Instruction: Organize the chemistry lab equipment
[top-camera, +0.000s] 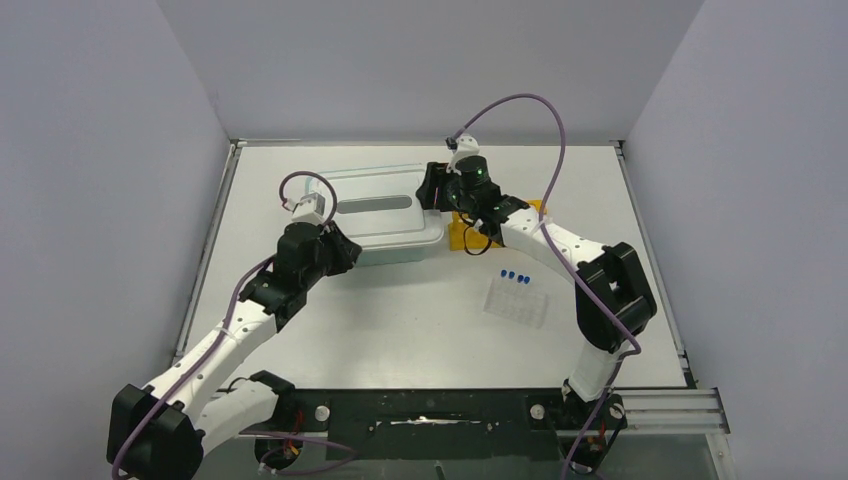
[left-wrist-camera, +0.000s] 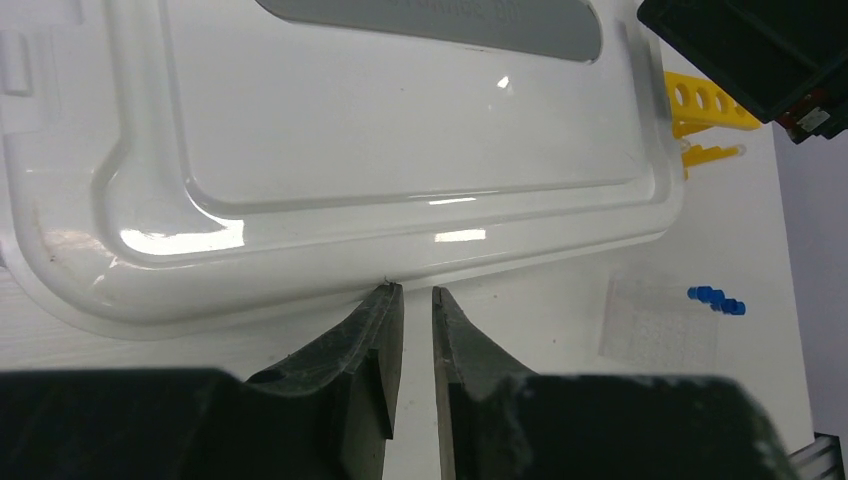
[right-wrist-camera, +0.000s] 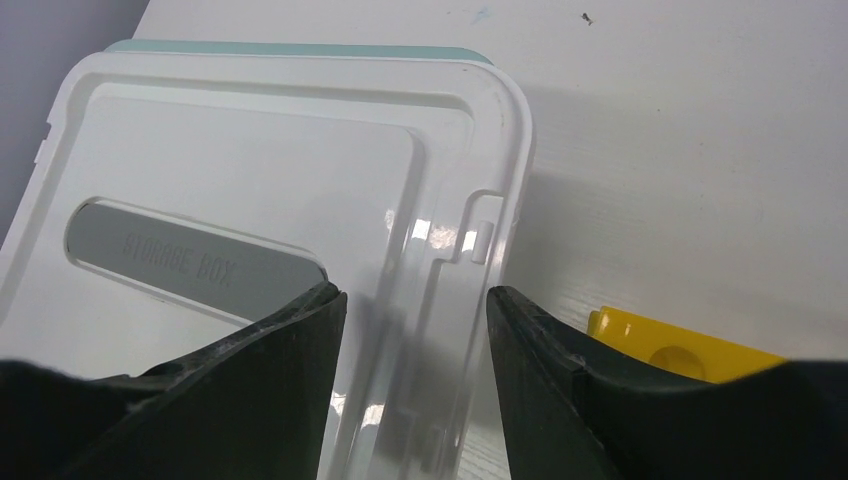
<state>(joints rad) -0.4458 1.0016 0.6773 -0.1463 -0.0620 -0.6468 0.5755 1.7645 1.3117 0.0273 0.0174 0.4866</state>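
Observation:
Blue-capped tubes (top-camera: 514, 277) stand in a clear rack (top-camera: 517, 303) right of centre; the left wrist view shows the tubes (left-wrist-camera: 716, 300) lying beside that rack (left-wrist-camera: 655, 325). Other lab equipment shows. The teal tub (top-camera: 400, 250) sits at the back under its translucent white lid (top-camera: 375, 205). My left gripper (left-wrist-camera: 417, 293) points at the lid's near edge (left-wrist-camera: 300, 270), its jaws a narrow gap apart with bare table between them. My right gripper (right-wrist-camera: 412, 300) stands open astride the lid's right rim (right-wrist-camera: 500, 200), not clamped on it.
A yellow holed rack (top-camera: 470, 232) stands just right of the tub, under the right wrist (right-wrist-camera: 680, 350). The right arm's black body (left-wrist-camera: 760, 50) hangs over the tub's far right corner. Grey walls close the table on three sides.

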